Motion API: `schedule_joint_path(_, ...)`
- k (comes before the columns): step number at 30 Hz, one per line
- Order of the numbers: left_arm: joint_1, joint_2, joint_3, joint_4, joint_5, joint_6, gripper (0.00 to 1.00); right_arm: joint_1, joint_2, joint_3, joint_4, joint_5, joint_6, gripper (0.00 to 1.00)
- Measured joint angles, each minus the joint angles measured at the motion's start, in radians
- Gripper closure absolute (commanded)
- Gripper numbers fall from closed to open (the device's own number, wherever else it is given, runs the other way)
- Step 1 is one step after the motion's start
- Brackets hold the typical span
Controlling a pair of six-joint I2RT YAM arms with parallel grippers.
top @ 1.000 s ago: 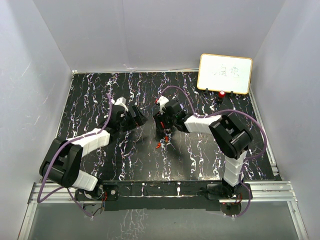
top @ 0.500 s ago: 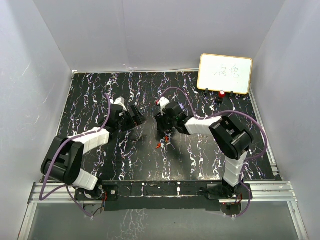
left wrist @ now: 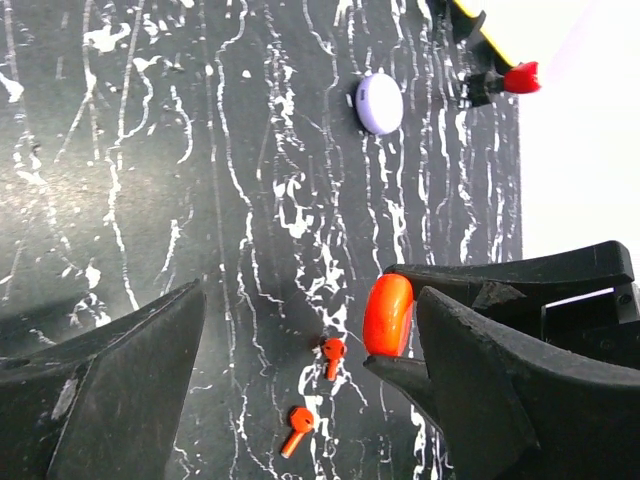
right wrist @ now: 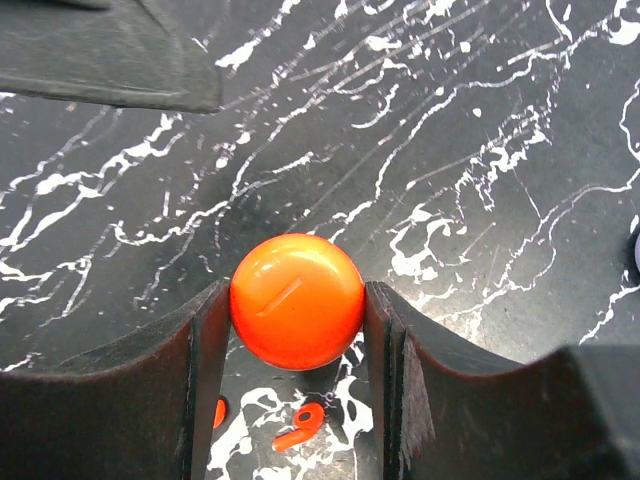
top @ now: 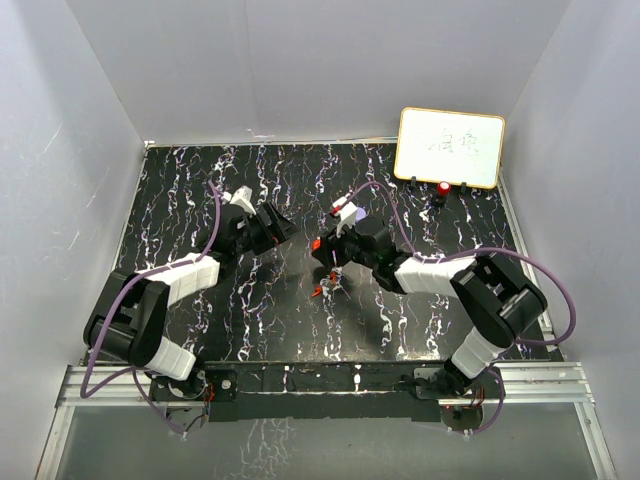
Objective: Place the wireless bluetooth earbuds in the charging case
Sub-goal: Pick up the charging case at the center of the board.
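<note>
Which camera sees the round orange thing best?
The right wrist camera: the round orange case fills the middle, clamped in the right gripper. The left wrist view shows the case only edge-on; the top view shows just a tiny red speck.

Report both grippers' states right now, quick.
Left gripper: open, holding nothing.
Right gripper: closed on the orange-red round case.

Red earbud [right wrist: 219,411] half hidden behind left pincer [right wrist: 297,300]; purple case [right wrist: 636,250] cut by edge.
</note>
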Motion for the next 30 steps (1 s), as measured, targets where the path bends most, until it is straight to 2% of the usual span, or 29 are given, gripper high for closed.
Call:
schedule_joint_path(7,-0.007,0.002,-0.013,0.115,0.059,-0.058,0.28,0.0,-0.036,-0.044,0.109,-0.045,0.025,0.74)
schedule_joint_path(20,-0.102,0.011,-0.037,0.217,0.093,-0.087,0.53,0.0,-0.023,-0.023,0.14,-0.095,0.063,0.75)
schedule_joint_path(30,-0.112,-0.002,-0.062,0.22,0.091,-0.083,0.62,-0.006,0.003,0.005,0.14,-0.124,0.109,0.76)
